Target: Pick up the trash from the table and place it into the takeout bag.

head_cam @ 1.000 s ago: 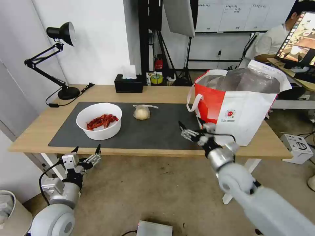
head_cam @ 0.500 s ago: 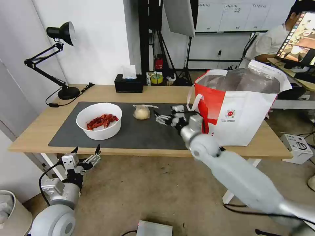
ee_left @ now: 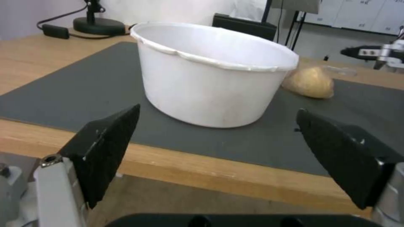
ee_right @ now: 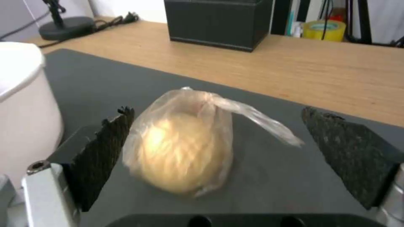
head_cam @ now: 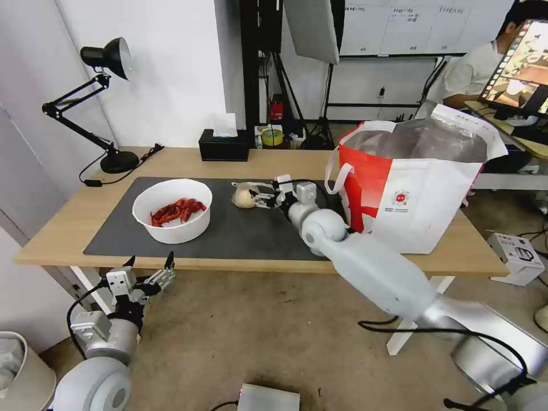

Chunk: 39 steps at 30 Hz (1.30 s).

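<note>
Right gripper (head_cam: 258, 196) spread wide around knotted clear bag (head_cam: 245, 197) mid grey mat (head_cam: 240, 231), not clamped. White bowl (head_cam: 173, 210) left. Takeout bag (head_cam: 416, 188) right. Left gripper (head_cam: 149, 268) spread, parked below table's (head_cam: 274, 162) near edge.

We count one white bowl (head_cam: 172, 210) of crayfish shells, one knotted clear bag (head_cam: 244, 197) with a beige lump, one takeout bag (head_cam: 416, 188), one black tissue box (head_cam: 224, 146) and one desk lamp (head_cam: 97, 103).
</note>
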### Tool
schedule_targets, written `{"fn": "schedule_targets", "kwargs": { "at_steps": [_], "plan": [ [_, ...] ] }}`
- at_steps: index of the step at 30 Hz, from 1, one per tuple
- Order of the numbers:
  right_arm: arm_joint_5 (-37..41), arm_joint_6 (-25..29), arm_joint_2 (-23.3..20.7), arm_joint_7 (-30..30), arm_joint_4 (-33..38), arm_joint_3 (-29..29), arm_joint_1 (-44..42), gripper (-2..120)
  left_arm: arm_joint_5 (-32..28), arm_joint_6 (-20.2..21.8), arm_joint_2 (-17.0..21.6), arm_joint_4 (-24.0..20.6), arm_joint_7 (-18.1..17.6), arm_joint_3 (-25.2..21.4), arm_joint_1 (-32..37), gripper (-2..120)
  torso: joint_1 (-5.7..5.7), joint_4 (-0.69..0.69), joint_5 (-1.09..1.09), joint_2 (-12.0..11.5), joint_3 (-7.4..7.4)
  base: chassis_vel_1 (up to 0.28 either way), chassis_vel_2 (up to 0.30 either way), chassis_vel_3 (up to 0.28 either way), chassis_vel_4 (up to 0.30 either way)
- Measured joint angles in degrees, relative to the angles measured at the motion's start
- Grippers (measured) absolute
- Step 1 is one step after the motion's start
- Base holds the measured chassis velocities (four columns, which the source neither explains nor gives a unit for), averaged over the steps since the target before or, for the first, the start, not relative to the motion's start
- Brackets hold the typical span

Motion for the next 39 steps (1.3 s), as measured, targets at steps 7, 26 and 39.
{"fn": "schedule_targets", "kwargs": {
  "at_steps": [7,26,39],
  "plan": [
    [0.11,-1.96,5.19,-1.37,-6.89,-0.42,2.72,100,-0.08,-0.12,0.07,-0.01,0.02,-0.24,0.18,100,0.00,0.00,0.00,0.00,0.00,0.000,0.000,0.000,0.000],
    [-4.66,-4.40,12.86,-5.06,-19.80,-1.63,6.46,100,-0.14,-0.30,-0.12,-0.24,0.05,-0.16,0.24,100,-0.01,0.00,0.01,0.01,0.00,0.000,0.000,0.000,0.000],
    [-6.24,-6.16,14.56,-6.01,-22.50,-1.78,6.54,100,-0.17,-0.64,-0.70,-0.98,0.24,-0.88,1.33,100,-0.01,0.00,0.01,0.01,0.00,0.000,0.000,0.000,0.000]
  ]
}}
